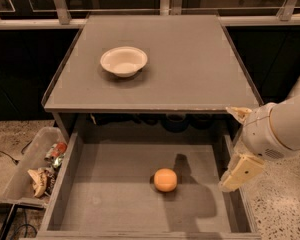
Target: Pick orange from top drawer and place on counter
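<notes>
The orange point(165, 179) lies on the flat grey bottom of the open top drawer point(110, 199), right of its middle. The counter point(190, 64) is the grey cabinet top above the drawer. My gripper point(238, 173) hangs from the white arm at the right, over the drawer's right wall, to the right of the orange and apart from it. It holds nothing that I can see.
A white bowl point(123, 61) sits on the left half of the counter. A clear plastic bin of trash point(32, 171) stands on the floor left of the drawer. Speckled floor shows at the right. A rail runs behind the counter.
</notes>
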`<act>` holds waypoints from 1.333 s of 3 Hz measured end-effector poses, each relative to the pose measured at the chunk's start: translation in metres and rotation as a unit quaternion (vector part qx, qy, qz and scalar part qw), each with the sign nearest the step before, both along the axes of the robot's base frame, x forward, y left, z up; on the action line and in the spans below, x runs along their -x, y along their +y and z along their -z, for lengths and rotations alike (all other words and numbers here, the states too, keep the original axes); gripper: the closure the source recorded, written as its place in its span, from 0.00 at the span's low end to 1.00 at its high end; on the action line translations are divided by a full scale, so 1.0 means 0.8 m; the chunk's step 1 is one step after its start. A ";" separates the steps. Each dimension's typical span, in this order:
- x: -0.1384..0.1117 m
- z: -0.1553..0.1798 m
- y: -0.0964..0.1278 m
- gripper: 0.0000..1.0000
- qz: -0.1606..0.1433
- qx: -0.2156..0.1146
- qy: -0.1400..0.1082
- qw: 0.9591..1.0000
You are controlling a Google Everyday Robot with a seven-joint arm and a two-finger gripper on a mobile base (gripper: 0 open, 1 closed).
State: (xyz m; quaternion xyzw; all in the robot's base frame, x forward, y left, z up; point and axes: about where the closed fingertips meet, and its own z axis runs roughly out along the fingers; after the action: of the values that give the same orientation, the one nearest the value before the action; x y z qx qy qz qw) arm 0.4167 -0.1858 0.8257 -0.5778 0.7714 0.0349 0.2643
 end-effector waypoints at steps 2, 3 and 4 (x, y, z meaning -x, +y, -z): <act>-0.006 0.038 0.041 0.00 0.003 -0.025 0.015 1.000; -0.014 0.080 0.066 0.00 0.016 -0.043 0.023 0.999; -0.014 0.162 0.096 0.00 0.029 -0.063 0.034 0.997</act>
State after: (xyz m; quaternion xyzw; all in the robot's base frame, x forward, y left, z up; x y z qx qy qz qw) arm 0.4279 -0.1094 0.6961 -0.5362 0.7925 0.0954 0.2743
